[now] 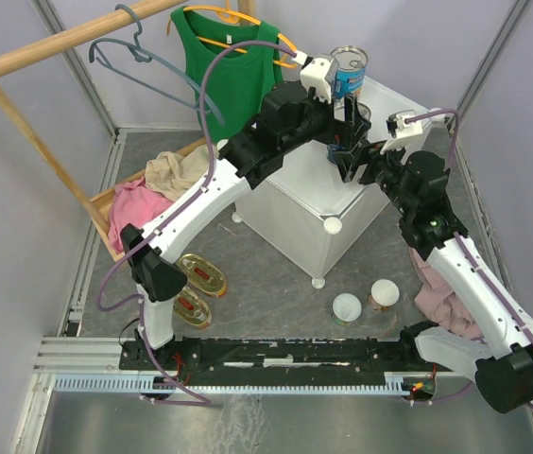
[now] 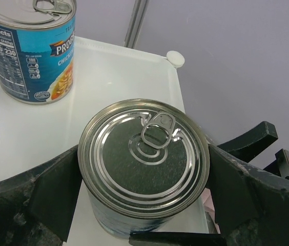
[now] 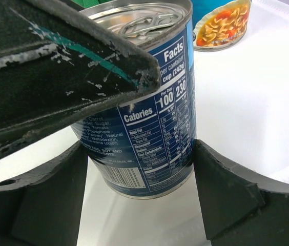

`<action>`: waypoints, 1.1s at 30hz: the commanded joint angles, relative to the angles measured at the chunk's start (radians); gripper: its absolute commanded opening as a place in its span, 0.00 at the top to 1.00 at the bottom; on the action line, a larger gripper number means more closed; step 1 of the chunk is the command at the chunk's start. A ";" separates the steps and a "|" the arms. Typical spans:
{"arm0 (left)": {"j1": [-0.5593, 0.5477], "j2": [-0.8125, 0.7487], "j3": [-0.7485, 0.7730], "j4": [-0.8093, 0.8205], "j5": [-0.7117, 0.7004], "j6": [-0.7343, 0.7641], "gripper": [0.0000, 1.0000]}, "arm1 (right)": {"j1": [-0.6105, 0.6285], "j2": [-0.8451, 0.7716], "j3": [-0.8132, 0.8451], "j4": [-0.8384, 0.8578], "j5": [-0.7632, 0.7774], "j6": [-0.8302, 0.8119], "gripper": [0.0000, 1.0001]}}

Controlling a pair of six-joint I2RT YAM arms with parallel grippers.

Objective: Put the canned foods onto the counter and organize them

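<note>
Between the right fingers [image 3: 47, 205] stood a tall can [image 3: 149, 128], upright on the white table [image 3: 257, 102]. Their pads looked pressed to its lower sides. The left fingers [image 2: 37, 200] flanked its lid, spread wide, though I couldn't tell whether they touched it. To my eye each hand ought to let go fully, then lift straight up, lest the can tip. Beyond the fingertips, apart, stood the other tall can [image 2: 29, 51].

Steel can [image 2: 143, 156] lid shiny, ribbed; label glossy paper; counter [image 2: 124, 77] smooth matt white.
</note>
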 commanded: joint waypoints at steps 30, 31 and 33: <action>-0.088 -0.348 -0.318 0.070 -0.229 0.066 0.01 | -0.025 0.141 0.093 -0.057 0.405 -0.024 0.45; -0.088 -0.368 -0.341 0.076 -0.241 0.071 0.01 | -0.027 0.151 0.101 -0.058 0.411 -0.024 0.45; -0.088 -0.404 -0.384 0.084 -0.259 0.081 0.01 | -0.034 0.168 0.117 -0.058 0.422 -0.024 0.44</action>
